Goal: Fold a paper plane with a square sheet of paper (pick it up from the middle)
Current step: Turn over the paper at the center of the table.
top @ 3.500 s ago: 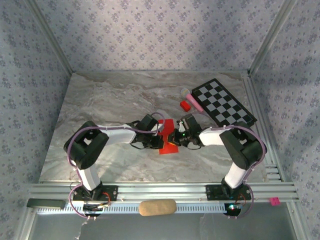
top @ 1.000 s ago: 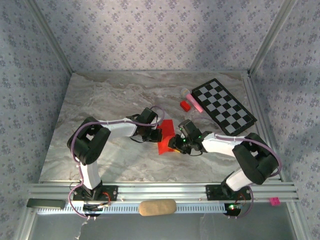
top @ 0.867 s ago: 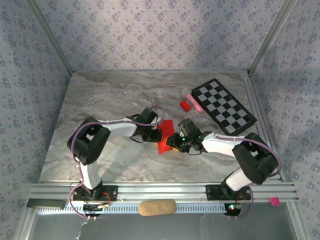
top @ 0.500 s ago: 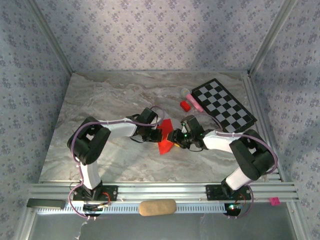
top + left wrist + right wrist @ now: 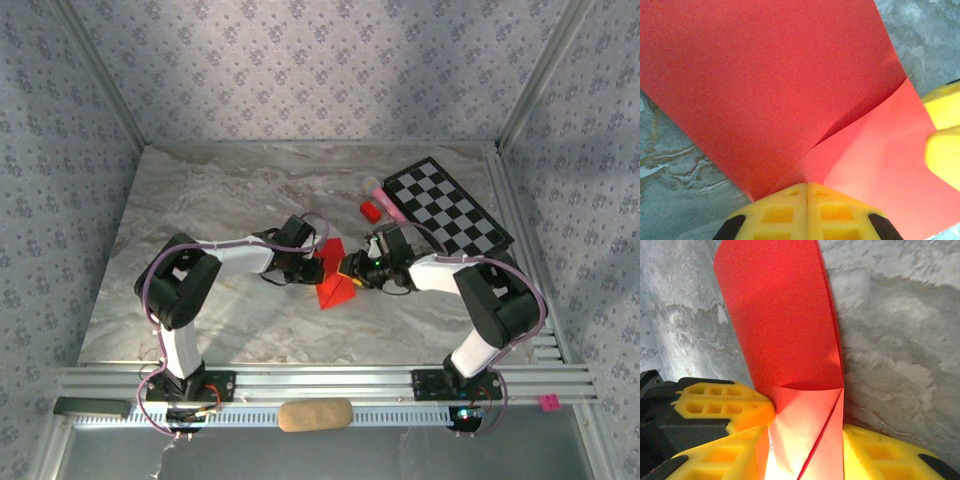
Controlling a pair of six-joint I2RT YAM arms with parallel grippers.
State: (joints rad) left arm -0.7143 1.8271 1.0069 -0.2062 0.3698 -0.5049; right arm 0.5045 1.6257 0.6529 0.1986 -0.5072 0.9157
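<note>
Tearing looms if left gripper (image 5: pixel 806 195), clamped on paper (image 5: pixel 765 75), pulls against right gripper (image 5: pixel 807 435), whose hold I cannot tell.

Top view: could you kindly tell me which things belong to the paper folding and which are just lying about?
In the job: red paper, left fingers, right fingers.
Lying about: small red block, pink stick, checkered board, tan pad.
</note>
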